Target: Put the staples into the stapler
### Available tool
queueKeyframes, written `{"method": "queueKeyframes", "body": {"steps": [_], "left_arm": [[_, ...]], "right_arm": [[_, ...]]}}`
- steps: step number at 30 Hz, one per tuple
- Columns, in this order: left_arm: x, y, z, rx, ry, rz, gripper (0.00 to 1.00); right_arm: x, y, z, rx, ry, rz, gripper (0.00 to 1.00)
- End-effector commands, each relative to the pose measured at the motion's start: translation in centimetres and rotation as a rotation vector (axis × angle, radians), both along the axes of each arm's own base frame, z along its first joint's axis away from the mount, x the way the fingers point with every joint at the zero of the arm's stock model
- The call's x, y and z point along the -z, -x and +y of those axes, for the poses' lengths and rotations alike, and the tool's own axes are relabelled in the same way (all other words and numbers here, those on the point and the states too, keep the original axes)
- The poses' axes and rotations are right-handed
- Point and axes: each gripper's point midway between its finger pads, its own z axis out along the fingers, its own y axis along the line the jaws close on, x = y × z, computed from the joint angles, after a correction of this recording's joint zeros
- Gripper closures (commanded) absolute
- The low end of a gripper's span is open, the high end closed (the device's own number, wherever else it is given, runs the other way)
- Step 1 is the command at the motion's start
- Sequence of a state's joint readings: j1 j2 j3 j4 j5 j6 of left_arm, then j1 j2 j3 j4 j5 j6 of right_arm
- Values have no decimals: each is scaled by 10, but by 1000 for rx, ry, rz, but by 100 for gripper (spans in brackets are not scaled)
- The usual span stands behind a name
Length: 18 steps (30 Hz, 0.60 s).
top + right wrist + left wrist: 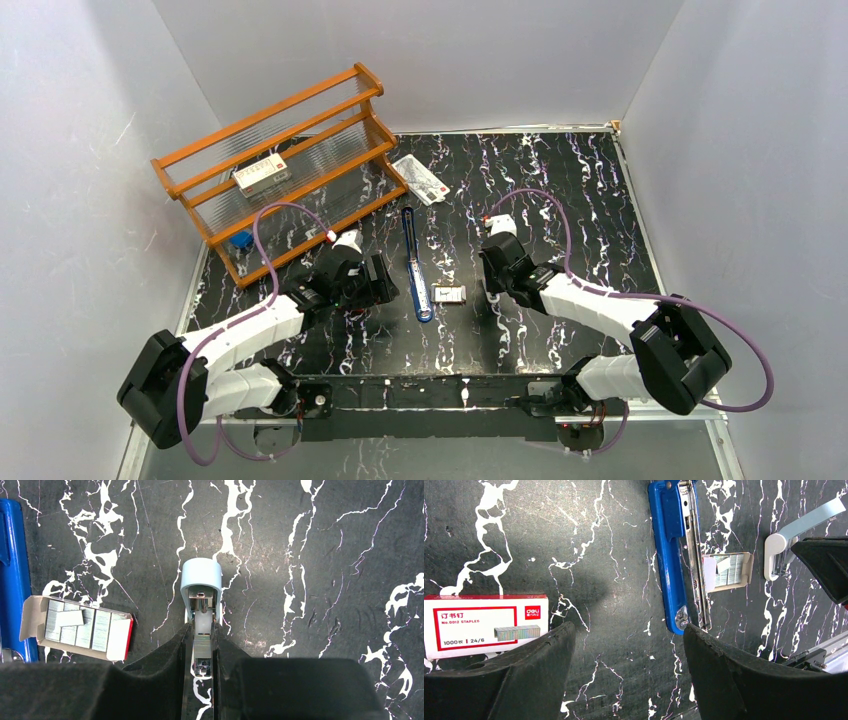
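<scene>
We see stapler (413, 262) flat on bench (560, 180), axis near-far; staples (450, 294) just right of its near end; left hand (629, 630), jaws apart, just left, nearer; right hand (202, 630) clamped on pale-blue tool (201, 572).

Bright, even overhead light; soft shadows; crisp focus.

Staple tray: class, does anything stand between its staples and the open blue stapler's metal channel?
Nothing visible does. The staple tray lies open close beside the blue stapler, right by its metal channel. The right hand, shut on a pale blue object, sits on the tray's far side, away from that gap.
</scene>
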State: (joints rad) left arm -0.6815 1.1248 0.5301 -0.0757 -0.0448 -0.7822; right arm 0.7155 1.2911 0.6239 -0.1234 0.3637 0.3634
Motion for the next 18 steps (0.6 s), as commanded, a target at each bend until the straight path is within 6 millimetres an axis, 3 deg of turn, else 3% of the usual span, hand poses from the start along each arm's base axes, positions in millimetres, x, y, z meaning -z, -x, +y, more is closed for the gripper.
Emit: {"method": "queueKeyframes", "body": {"steps": [1,18], "left_arm": [[3,-1,3,-11,-6,0,24],[4,-1,2,-11,-6,3,24]], "right_arm": [[-4,-6,3,0,-16,-36,73],[4,-4,1,-4,-6,-19,73]]}}
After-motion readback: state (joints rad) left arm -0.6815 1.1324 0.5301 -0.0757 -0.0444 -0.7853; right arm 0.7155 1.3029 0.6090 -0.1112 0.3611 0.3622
